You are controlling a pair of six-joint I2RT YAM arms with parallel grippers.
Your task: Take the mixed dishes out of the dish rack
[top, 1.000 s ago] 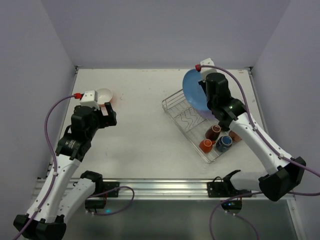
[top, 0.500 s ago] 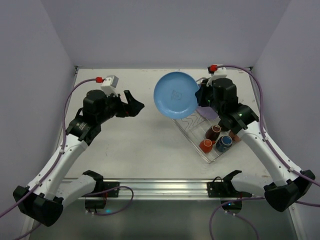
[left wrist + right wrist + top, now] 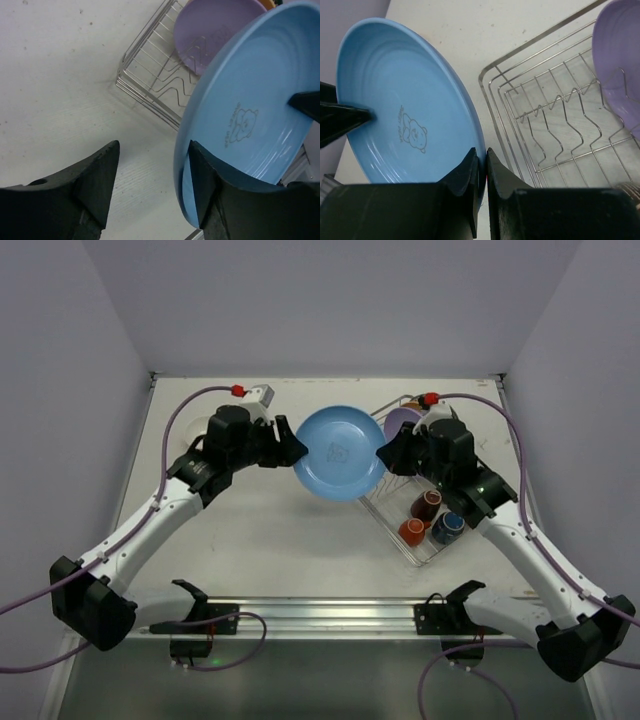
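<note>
A blue plate (image 3: 340, 452) hangs tilted in the air over the table's middle. My right gripper (image 3: 386, 454) is shut on its right rim, which is pinched between the jaws in the right wrist view (image 3: 483, 159). My left gripper (image 3: 293, 451) is open at the plate's left rim. In the left wrist view (image 3: 152, 172) that rim lies between the jaws, against the right finger (image 3: 205, 187). The silver dish rack (image 3: 385, 502) stands at the right. It holds a lavender plate (image 3: 402, 423) upright and brown (image 3: 427, 504), orange (image 3: 412, 531) and blue (image 3: 447, 526) mugs.
A white-inside bowl (image 3: 198, 426) sits at the far left, mostly hidden behind my left arm. The rack's zigzag slots (image 3: 560, 125) next to the lavender plate (image 3: 620, 65) hold nothing. Walls close in on the left, back and right.
My right gripper carried the blue plate left from the rack to the table's middle. My left arm swung right from the bowl to the plate's left rim.
</note>
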